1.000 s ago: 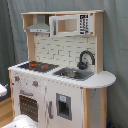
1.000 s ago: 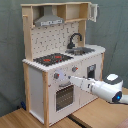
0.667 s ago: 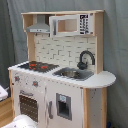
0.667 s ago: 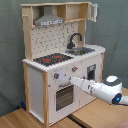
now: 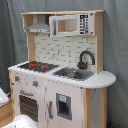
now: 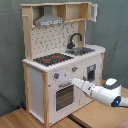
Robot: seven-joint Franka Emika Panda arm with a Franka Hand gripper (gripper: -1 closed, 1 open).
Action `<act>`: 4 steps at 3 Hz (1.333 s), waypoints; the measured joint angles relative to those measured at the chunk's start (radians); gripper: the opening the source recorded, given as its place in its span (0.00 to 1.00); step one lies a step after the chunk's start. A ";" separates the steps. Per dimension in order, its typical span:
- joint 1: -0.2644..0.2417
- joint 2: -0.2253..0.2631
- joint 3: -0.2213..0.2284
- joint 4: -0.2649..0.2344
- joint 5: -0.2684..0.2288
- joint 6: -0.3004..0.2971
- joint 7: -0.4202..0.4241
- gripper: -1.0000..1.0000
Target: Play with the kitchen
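The kitchen (image 5: 65, 80) is a tall white and light-wood toy with a red-ringed black hob (image 5: 35, 65), a black faucet (image 5: 86, 58) over a sink (image 5: 73, 73), a grey hood (image 5: 39, 27) and a windowed oven door (image 5: 28, 106). The second exterior view shows the kitchen (image 6: 60, 75) with the white arm reaching in from the second exterior view's right. My gripper (image 6: 73, 81) points at the front panel, just below the knobs (image 6: 74, 69) and above the oven door (image 6: 64, 97). Whether it touches the panel is unclear.
A grey curtain (image 5: 117, 40) hangs behind the kitchen. Its upper shelf holds a white microwave (image 5: 70, 24), and a small door (image 6: 93, 11) stands open at the top. The toy rests on a wooden tabletop (image 6: 20, 119). A white shape (image 5: 20, 121) sits at the bottom left.
The white arm body has sunk slightly at the second exterior view's right. The gripper tip stays at the front panel below the knobs. The kitchen has not moved.
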 joint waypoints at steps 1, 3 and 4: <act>-0.009 -0.002 0.005 -0.017 0.000 0.025 0.100 1.00; -0.049 -0.003 0.002 -0.077 0.000 0.129 0.290 1.00; -0.074 -0.005 0.002 -0.111 0.000 0.191 0.382 1.00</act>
